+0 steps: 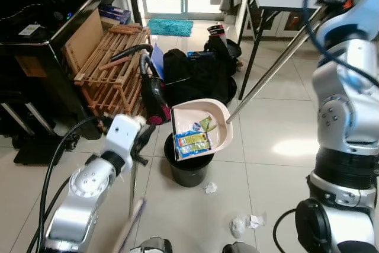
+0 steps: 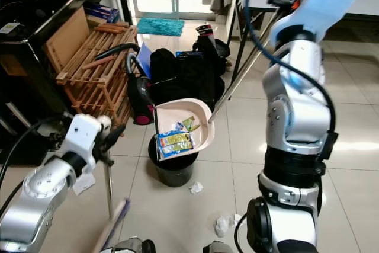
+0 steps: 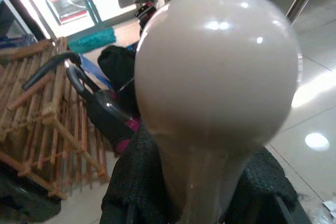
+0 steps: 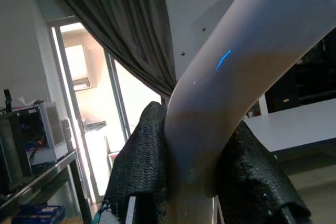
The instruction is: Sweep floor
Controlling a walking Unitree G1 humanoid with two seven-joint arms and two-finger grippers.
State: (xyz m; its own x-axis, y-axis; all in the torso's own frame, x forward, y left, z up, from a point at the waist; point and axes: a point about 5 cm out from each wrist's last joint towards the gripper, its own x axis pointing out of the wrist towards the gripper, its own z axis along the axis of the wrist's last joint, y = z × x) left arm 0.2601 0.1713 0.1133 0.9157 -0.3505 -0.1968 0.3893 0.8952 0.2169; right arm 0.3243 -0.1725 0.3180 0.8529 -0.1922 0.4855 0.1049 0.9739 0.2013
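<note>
The dustpan (image 1: pixel 201 125), carrying wrappers (image 1: pixel 192 143), tilted over the black bin (image 1: pixel 188 170), well below the right end effector (image 4: pixel 191 192), which was clenched around the dustpan's long handle (image 1: pixel 278 63). The left end effector (image 3: pixel 202 203) gripped the broom handle (image 3: pixel 215 72). Paper scraps (image 1: pixel 246 224) lay on the floor (image 1: pixel 278 140).

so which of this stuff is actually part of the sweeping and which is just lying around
Part of the job:
- dustpan holding wrappers, tilted over the black bin
- its long handle in the right pincer
- broom, its rounded handle top in the left pincer
- crumpled paper scraps on the floor

Just lying about:
- vacuum cleaner
- wooden rack
- black bags
- teal mat
</note>
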